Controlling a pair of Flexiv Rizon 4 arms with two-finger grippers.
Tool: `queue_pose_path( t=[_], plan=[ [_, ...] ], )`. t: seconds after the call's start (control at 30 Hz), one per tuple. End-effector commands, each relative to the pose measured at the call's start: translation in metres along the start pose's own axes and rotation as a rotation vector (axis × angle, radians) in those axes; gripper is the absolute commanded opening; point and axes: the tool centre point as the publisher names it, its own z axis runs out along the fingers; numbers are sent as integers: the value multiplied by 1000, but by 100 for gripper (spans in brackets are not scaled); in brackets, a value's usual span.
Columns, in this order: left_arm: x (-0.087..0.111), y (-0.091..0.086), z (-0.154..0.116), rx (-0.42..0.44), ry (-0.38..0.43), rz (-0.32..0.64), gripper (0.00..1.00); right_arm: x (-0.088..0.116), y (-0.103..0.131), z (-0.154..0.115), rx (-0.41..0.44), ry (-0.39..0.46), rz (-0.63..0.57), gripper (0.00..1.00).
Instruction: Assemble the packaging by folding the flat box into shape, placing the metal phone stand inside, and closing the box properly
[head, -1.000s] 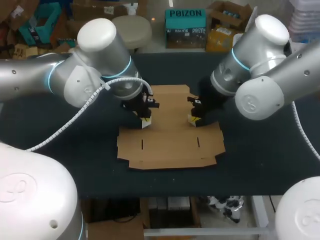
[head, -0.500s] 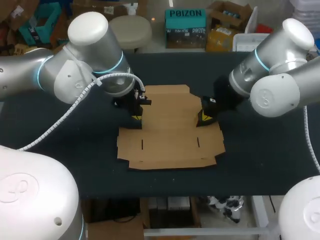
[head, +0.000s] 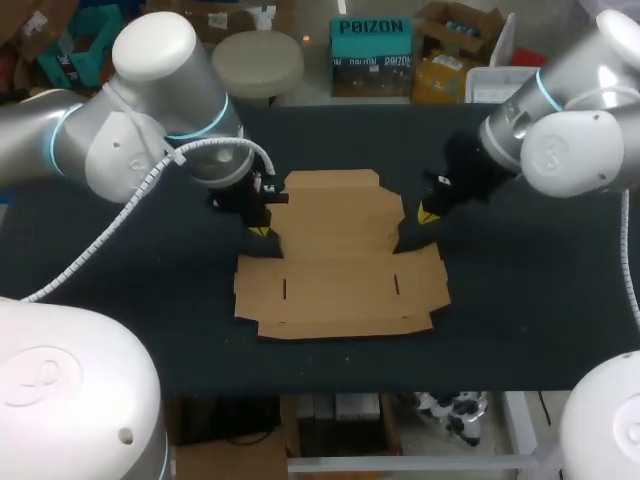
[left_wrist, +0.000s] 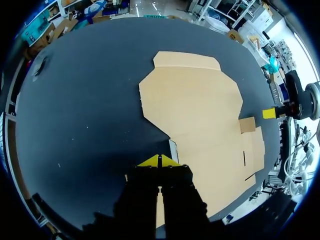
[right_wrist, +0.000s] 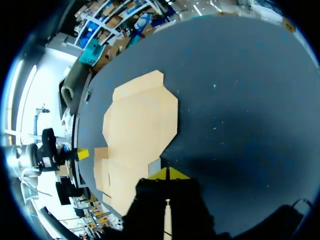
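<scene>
Dark table (head: 520, 300) carries the flat box (head: 340, 250), unfolded, at centre; left fingers (left_wrist: 151, 161) and right fingers (right_wrist: 161, 174), each pressed together, flank it: folding not begun, side flaps probably need raising next.

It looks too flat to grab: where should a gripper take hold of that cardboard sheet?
Probably by a side edge, coming in low from outside: the cardboard sheet lies flat on the table, so only its rim can be slid under.

Bright even light, soft shadow around the left tool (left_wrist: 159, 160), sheen on the left arm (head: 160, 60)
</scene>
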Motion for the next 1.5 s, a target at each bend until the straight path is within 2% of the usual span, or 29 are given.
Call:
queue_pose_path(
  t=[0.03, 0.2, 0.4, 0.63, 0.83, 1.17, 1.5],
  plan=[
    [-3, 8, -22, 4, -8, -4, 0, 2, -1, -21, 67, -5, -4, 0],
    [-3, 21, -40, 11, -32, -14, 0, 3, -13, -37, 81, -23, -14, 0],
    [1, 45, -61, 10, -80, -51, 0, 5, -37, -57, 123, -29, -31, 0],
    [1, 79, -80, 21, -48, -79, 0, 5, -71, -79, 120, -41, -54, 0],
    [3, 113, -92, 28, -25, -90, 0, -7, -103, -88, 135, -23, -63, 0],
    [6, 161, -94, 31, -4, -100, 0, -16, -158, -85, 155, -29, -73, 0],
    [1, 192, -79, 20, 59, -114, 0, -35, -197, -74, 129, -5, -37, 0]
  ],
)
